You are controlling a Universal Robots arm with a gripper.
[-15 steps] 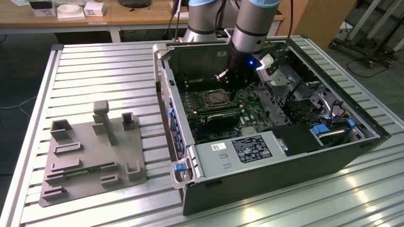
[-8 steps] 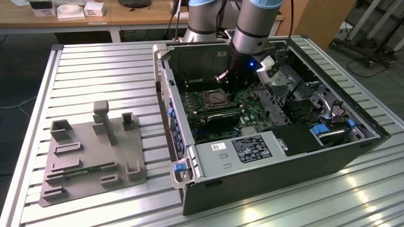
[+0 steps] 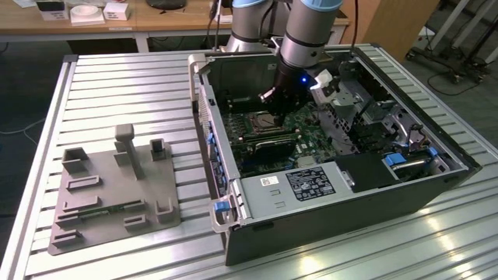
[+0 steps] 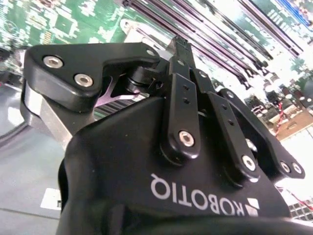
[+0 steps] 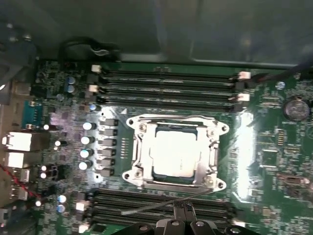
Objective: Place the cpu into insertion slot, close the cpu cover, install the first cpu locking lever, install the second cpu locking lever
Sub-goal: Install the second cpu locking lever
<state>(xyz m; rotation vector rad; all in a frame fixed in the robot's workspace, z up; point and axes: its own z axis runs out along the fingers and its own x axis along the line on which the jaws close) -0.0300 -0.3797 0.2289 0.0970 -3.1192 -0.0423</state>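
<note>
Black end effector (fingers together) hangs over the cpu, seated under the cpu cover.

one cpu, one insertion slot, one cpu cover, one gripper, two banks of memory slots, one grey fixture tray.
</note>
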